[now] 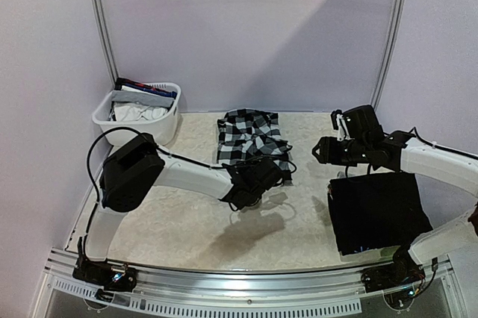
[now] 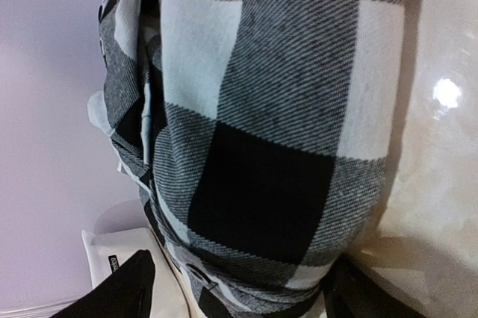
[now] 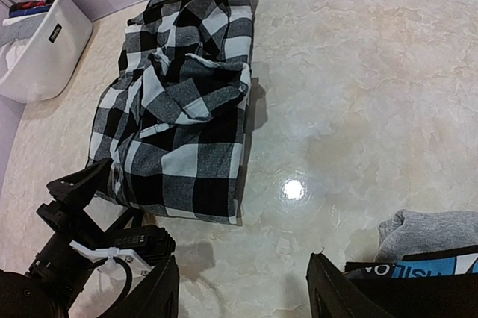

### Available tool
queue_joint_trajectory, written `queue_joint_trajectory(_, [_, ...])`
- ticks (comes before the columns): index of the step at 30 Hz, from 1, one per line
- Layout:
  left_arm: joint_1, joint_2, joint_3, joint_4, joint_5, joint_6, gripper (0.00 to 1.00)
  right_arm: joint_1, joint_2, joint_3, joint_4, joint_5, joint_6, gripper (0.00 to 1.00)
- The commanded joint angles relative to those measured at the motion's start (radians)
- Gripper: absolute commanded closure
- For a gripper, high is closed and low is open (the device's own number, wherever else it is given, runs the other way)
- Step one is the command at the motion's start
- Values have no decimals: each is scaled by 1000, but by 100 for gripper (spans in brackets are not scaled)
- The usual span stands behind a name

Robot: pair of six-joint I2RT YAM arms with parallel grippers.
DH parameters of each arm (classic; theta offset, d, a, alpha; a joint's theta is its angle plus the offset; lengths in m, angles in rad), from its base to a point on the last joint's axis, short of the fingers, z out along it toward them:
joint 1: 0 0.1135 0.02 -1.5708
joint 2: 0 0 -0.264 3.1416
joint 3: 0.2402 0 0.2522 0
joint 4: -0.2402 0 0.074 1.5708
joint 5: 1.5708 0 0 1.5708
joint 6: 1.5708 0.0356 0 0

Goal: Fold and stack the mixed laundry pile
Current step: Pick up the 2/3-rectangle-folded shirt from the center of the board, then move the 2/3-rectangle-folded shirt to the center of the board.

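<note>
Lilac walls (image 1: 246,27) enclose a marble-patterned table (image 1: 194,221) in the top view. A white plastic basket (image 1: 160,122) sits at 10 o'clock with mixed clothes (image 1: 142,101) heaped inside. The black-and-white checkered shirt (image 1: 250,135) lies roughly folded at 12 o'clock, well apart from the basket. The left gripper (image 1: 267,176) meets the shirt's near edge. A black folded garment (image 1: 377,210) lies flat at 4 o'clock, and the right gripper (image 1: 320,150) hovers just beyond its far edge, pointing toward the shirt.

From the left wrist, the checkered shirt (image 2: 261,109) fills the middle of the frame. The left gripper (image 2: 239,277) has its fingers (image 2: 123,288) spread wide, with the shirt's bunched hem between them. Pale table (image 2: 441,184) shows at 3 o'clock and a basket corner (image 2: 104,254) at 8 o'clock.

From the right wrist, the shirt (image 3: 179,116) lies at 10 o'clock on the table (image 3: 358,72), with the basket (image 3: 45,57) beyond it at the left edge. The left gripper (image 3: 86,187) touches the shirt's near corner. The right gripper (image 3: 243,262) is spread apart over bare tabletop. At 4 o'clock a grey garment (image 3: 429,232) rests against the black folded garment (image 3: 388,295), which shows a blue printed patch.
</note>
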Motion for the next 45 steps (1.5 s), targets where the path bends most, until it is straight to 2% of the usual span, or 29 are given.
queue_joint_trajectory(1, [-8, 67, 15, -7, 35, 48, 24, -4, -22, -18, 14, 17, -2, 41])
queue_joint_trajectory(5, [-6, 89, 29, -3, 41, 64, 44, -4, -23, -24, 16, 11, -3, 41])
queue_joint_trajectory(8, [-6, 100, 35, -7, 38, 70, 72, -5, -22, -28, 23, 10, -5, 42])
queue_joint_trajectory(9, [-6, 100, 34, -6, 39, 71, 87, -4, -21, -26, 25, 9, -5, 41])
queue_joint_trajectory(10, [-7, 100, 31, -2, 39, 71, 96, -4, -19, -24, 24, 7, -6, 42])
queue_joint_trajectory(11, [-7, 100, 28, -1, 37, 71, 100, -4, -15, -22, 24, 5, -8, 42])
queue_joint_trajectory(17, [-31, 71, -4, -25, 35, 44, 100, -4, -1, -21, 43, -17, -23, 42])
queue_joint_trajectory(24, [-101, -12, -76, -112, 16, -83, 100, -4, 16, -18, 69, -74, -48, 46])
queue_joint_trajectory(34, [-216, -141, -172, -321, -6, -312, 100, -4, 47, -2, 86, -215, -85, 48])
queue_joint_trajectory(45, [-343, -278, -225, -508, 40, -485, 100, 5, 97, 29, 100, -364, -96, 50])
